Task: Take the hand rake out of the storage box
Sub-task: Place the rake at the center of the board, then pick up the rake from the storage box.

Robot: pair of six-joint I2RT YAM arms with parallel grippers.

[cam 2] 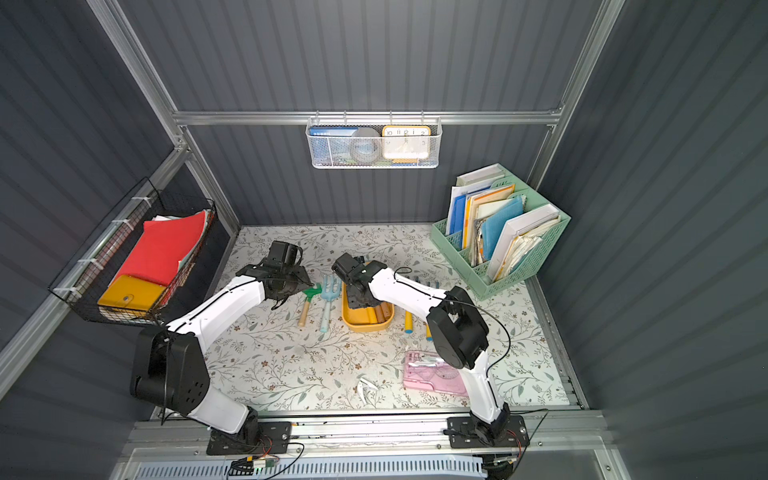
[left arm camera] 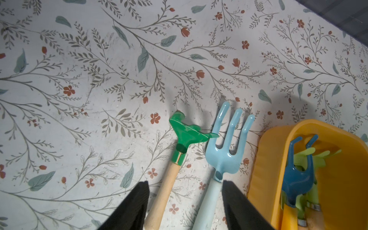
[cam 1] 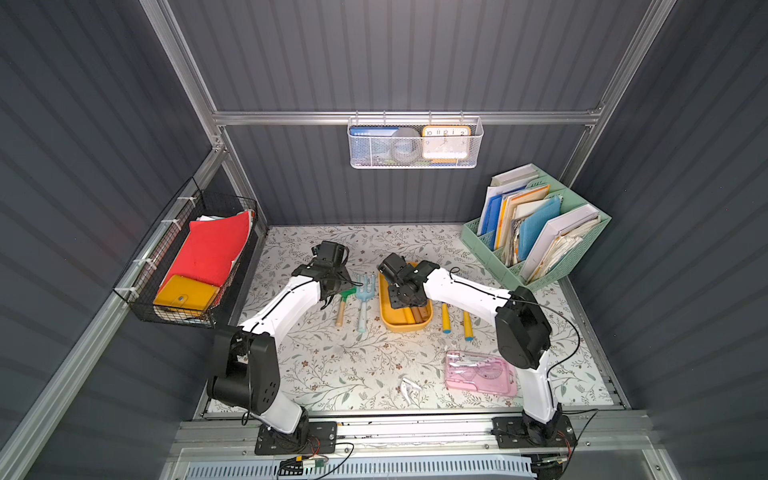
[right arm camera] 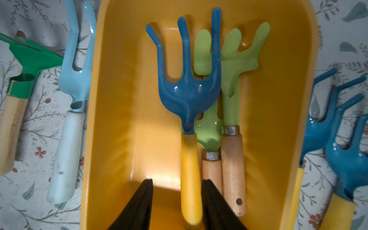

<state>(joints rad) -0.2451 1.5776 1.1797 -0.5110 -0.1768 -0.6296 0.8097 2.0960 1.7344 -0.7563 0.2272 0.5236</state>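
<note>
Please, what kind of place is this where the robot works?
Probably a small storage shed, or a mock-up of one: ribbed grey walls on an aluminium frame, a white mesh basket hung on the back rail, and garden hand rakes in and beside the yellow storage box.

Left arm (cam 1: 286,305): forearm runs forward and inward from the elbow, wrist pitched down. My left gripper (left arm camera: 185,184) has its jaws wide apart. Right arm (cam 1: 461,289): forearm angles inward. My right gripper (right arm camera: 177,182) points down, jaws parted, narrower gap.
</note>
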